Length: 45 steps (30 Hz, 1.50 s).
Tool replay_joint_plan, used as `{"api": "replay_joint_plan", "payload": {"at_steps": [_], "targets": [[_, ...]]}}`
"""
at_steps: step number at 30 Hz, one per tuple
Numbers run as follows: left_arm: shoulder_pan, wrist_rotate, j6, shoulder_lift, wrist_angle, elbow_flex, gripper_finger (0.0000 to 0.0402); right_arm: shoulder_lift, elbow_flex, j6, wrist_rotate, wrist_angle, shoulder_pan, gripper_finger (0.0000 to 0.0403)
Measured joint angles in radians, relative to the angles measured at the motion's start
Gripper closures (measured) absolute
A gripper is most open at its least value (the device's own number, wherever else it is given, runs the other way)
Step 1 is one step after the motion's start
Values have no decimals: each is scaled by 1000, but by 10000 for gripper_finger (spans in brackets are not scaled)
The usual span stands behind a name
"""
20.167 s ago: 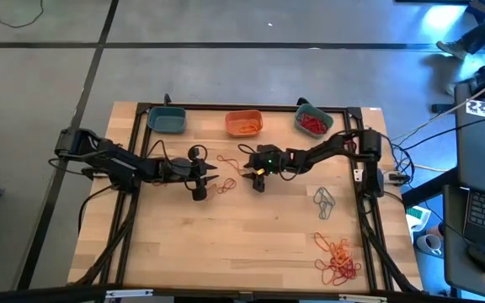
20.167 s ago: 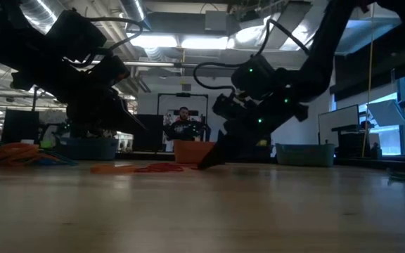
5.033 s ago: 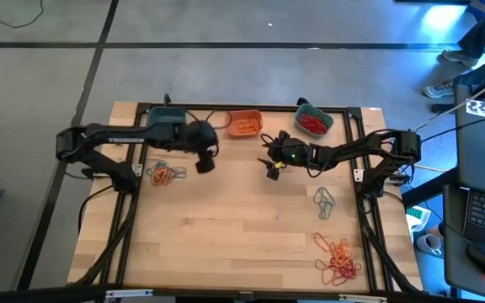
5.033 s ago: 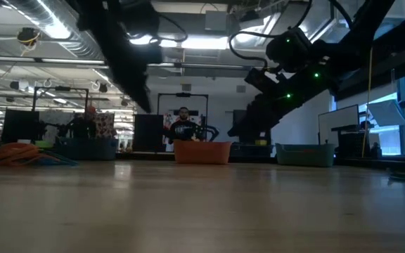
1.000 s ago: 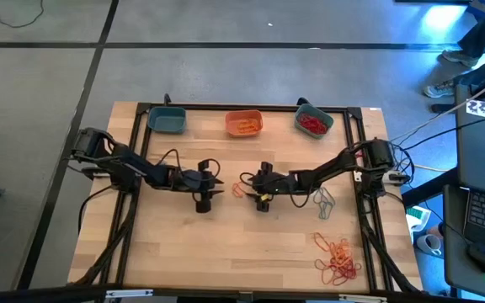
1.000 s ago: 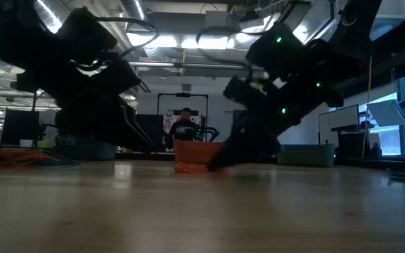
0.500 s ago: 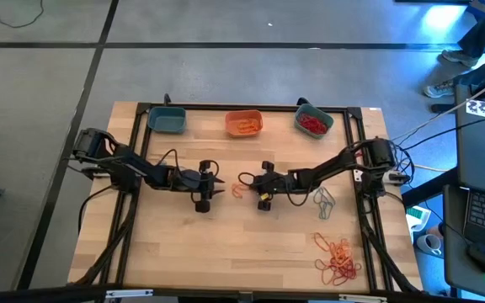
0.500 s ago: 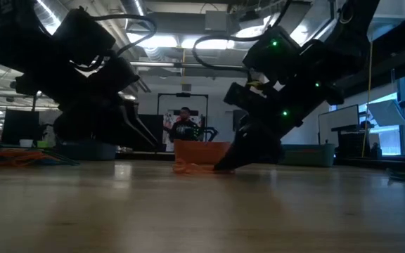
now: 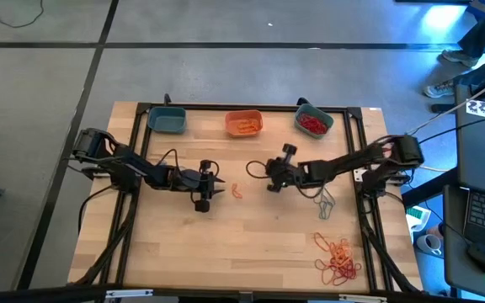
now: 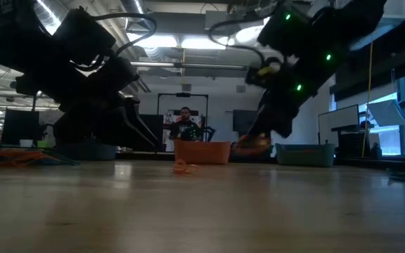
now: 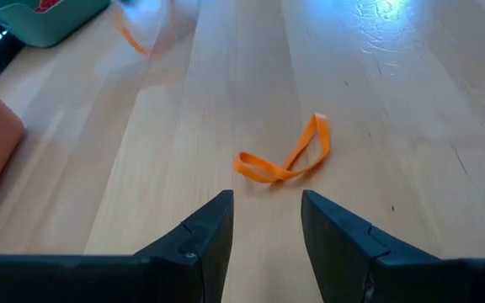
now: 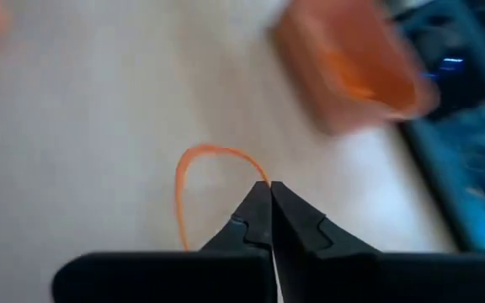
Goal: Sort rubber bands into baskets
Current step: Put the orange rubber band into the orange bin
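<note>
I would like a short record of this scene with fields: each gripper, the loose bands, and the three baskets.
right gripper: shut on an orange rubber band, lifted above the table
left gripper: open, low, facing a twisted orange band on the wood
band pile: orange and red, near right corner
grey bands: right side of table
left teal basket: contents cannot be told
orange basket: orange bands inside
right teal basket: red bands inside

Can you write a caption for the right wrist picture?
Right gripper shut on an orange rubber band, orange basket ahead.
</note>
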Motion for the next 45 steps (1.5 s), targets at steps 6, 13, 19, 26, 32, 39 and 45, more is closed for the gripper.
{"api": "replay_joint_plan", "payload": {"at_steps": [6,13,19,26,32,39,45], "targets": [[0,0,0,0,8,0,263,-163,0,41,131,-241,-61,401],[0,-1,0,0,10,0,263,-241,0,-3,-14,-237,-219,401],[0,-3,-5,0,26,0,263,-196,1,-88,-237,41,-318,402],[0,-3,-6,0,26,0,263,-60,1,-114,-395,429,-433,402],[0,-3,-8,0,25,0,263,45,1,-111,-460,645,-492,402],[0,-3,-8,0,24,0,263,140,48,-8,-462,686,-519,370],[0,-3,-8,0,23,0,263,184,121,-16,-462,571,-517,279]]}}
